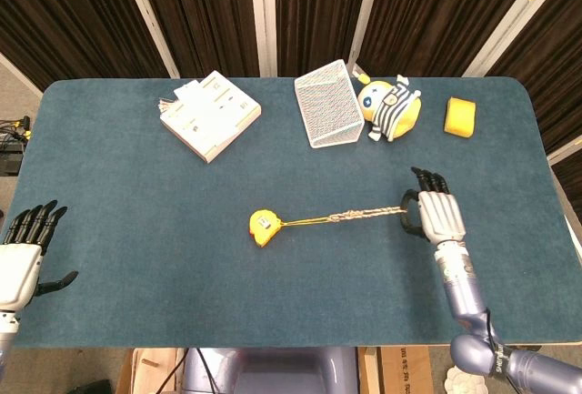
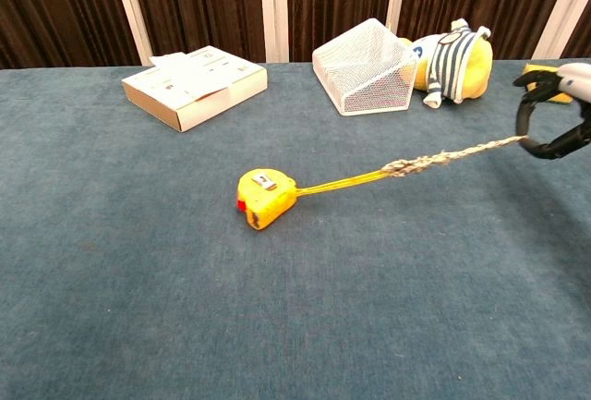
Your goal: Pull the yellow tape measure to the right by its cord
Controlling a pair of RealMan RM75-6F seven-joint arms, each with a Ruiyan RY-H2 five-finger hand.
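Your right hand [image 1: 439,216] grips the taut cord [image 1: 364,216], fingers curled round it; it runs left to the yellow tape measure [image 1: 263,227].

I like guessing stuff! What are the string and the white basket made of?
The string looks like twisted rope fibre, pale and rough, knotted to a smooth yellow strap. The white basket seems to be painted wire mesh, since you can see through its tiny grid.

A blue-carpeted table [image 1: 136,212] stands before dark pleated curtains [image 1: 82,12] crossed by pale slats [image 1: 150,12].
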